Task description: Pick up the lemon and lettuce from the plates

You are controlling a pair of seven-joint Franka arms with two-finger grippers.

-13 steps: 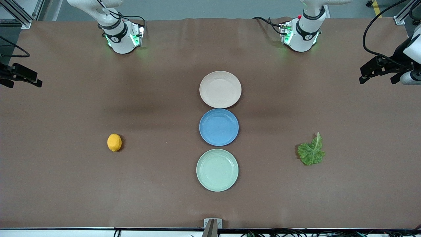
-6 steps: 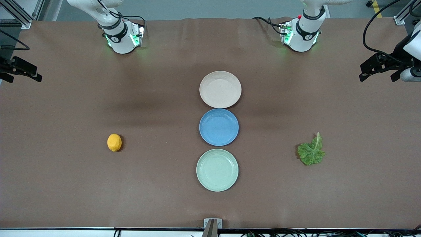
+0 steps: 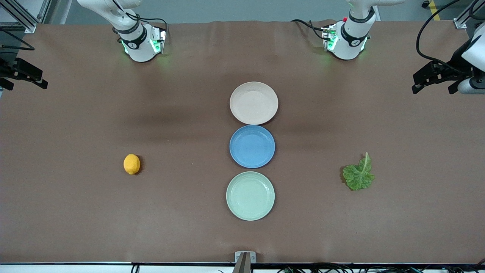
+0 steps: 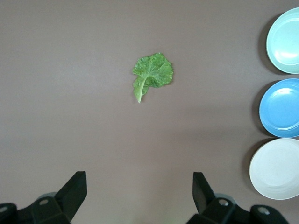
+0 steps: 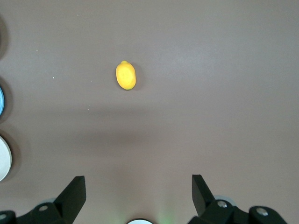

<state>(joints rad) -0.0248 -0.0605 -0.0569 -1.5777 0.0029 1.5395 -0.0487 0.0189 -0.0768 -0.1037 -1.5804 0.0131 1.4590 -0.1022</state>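
The lemon (image 3: 132,164) lies on the bare table toward the right arm's end; it also shows in the right wrist view (image 5: 125,75). The lettuce (image 3: 358,177) lies on the bare table toward the left arm's end, and in the left wrist view (image 4: 152,73). The beige-pink plate (image 3: 254,103) and the mint green plate (image 3: 250,195) are both empty. My right gripper (image 3: 26,85) is open and empty, high over the table's edge at its own end. My left gripper (image 3: 431,90) is open and empty over the edge at its own end.
A blue plate (image 3: 252,146), also empty, sits between the two other plates in a row down the table's middle. A small bracket (image 3: 244,257) stands at the table's edge nearest the front camera.
Both grippers have drifted a little toward the robots' bases, each at its own end of the table. The lemon, lettuce and plates have not moved.
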